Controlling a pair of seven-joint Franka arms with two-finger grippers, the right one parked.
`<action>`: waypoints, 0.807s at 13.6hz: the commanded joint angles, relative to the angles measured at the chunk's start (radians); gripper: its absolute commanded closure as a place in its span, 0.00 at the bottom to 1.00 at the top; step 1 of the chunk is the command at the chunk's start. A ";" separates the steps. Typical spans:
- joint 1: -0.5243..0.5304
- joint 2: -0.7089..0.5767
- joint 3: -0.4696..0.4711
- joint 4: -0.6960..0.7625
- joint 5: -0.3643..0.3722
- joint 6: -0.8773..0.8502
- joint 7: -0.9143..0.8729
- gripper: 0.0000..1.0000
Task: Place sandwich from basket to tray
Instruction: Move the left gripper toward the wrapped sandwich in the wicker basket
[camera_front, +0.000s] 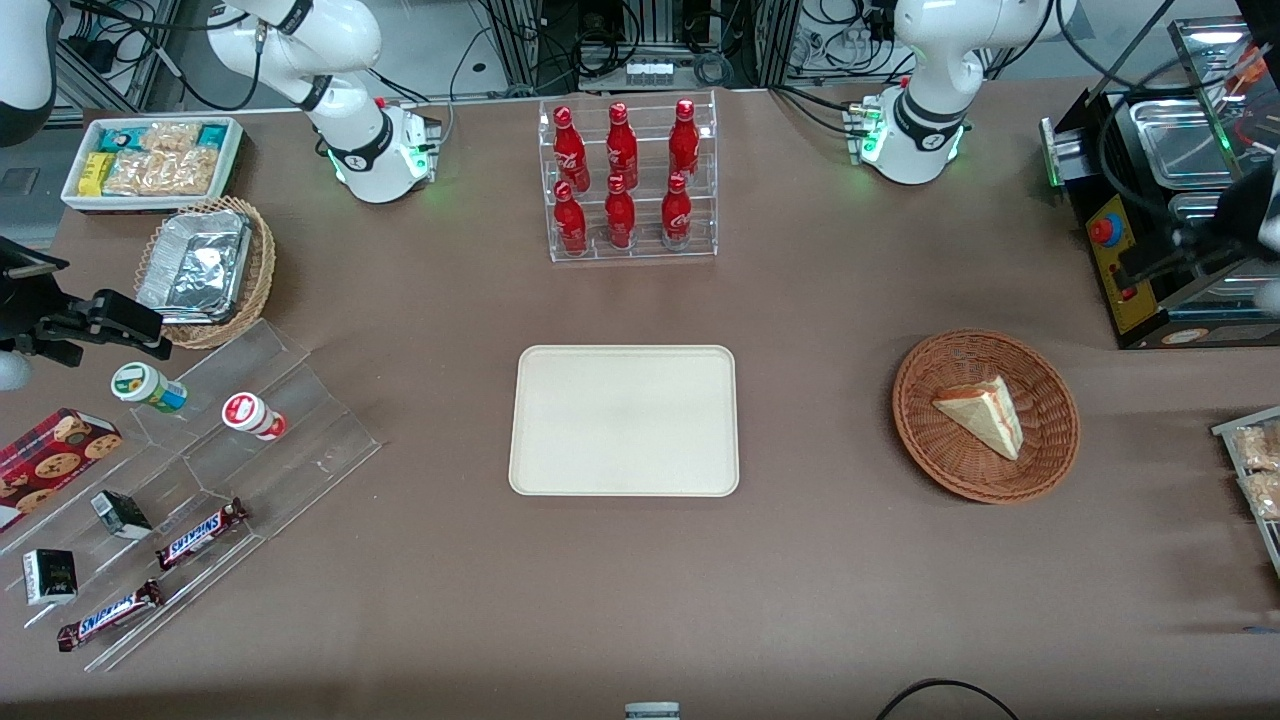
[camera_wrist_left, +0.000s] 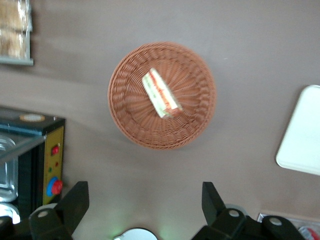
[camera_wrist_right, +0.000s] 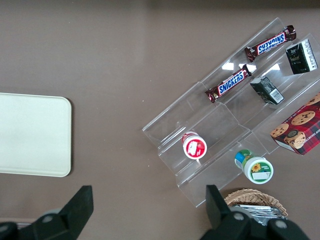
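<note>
The gripper (camera_wrist_left: 145, 200) hangs high above the tabletop, jaws spread and empty. The sandwich (camera_front: 983, 413) lies in the basket (camera_front: 1050, 450) (untouched); next, descend to grasp it for the tray (camera_front: 540, 470).

Hand (camera_wrist_left: 145, 200): in the left wrist view only its two dark fingers (camera_wrist_left: 75, 202) show, spread wide; the body is cut off by the picture's edge. In the front view it lies near the frame edge, blurred against the black appliance (camera_front: 1165, 215), and cannot be made out. Sandwich (camera_wrist_left: 161, 93): motion-blurred in the wrist view; its filling reads as red and green streaks only. Tray (camera_wrist_left: 302, 132): cropped, two corners visible. Snack packets (camera_front: 1258, 465): cut off at the working arm's end of the counter (camera_front: 800, 580).
</note>
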 joint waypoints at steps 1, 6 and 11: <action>0.026 0.085 0.001 -0.065 0.011 0.110 -0.107 0.00; 0.042 0.102 0.001 -0.299 -0.008 0.421 -0.483 0.00; 0.026 0.125 0.000 -0.498 -0.009 0.728 -0.667 0.00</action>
